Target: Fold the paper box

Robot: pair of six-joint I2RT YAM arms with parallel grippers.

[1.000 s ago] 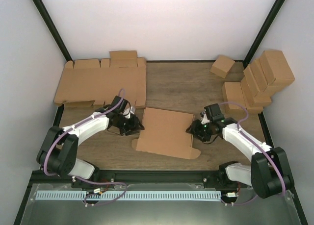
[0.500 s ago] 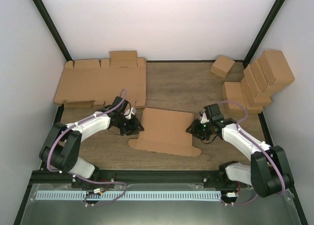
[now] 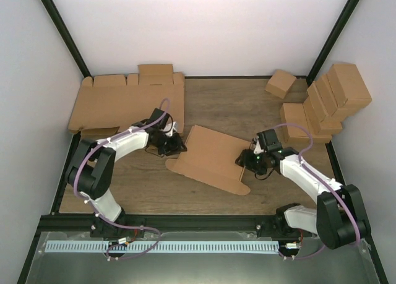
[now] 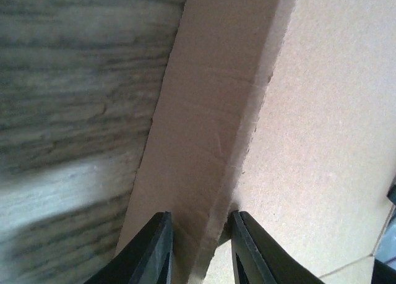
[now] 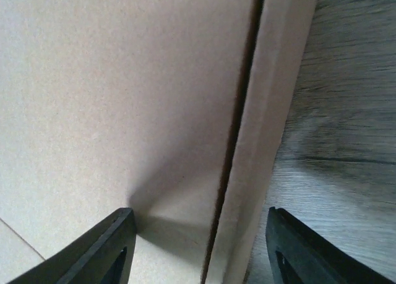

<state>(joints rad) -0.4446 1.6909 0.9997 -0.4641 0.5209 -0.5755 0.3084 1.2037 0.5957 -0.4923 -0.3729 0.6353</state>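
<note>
Top external view puts the paper box (image 3: 213,160) for you near the middle of the wooden table (image 3: 247,104), lying skewed with its far corner toward the back wall and a rounded tab at its near right corner. You have the left gripper (image 3: 175,145) at the box's left edge and the right gripper (image 3: 242,160) at its right edge, so the box sits between the two. On the left wrist view your two black fingers (image 4: 154,250) stand close together with a raised side flap (image 4: 198,142) of the box between them; they are pinching that flap, with the broad panel to its right and bare wood to its left. On the right wrist view your fingers (image 5: 111,250) are spread wide, straddling the box's folded side wall (image 5: 266,111) without closing on it. A pile of flat blanks (image 3: 127,104) lies at the far left, and small boxes (image 3: 328,101) cluster at the far right.
</note>
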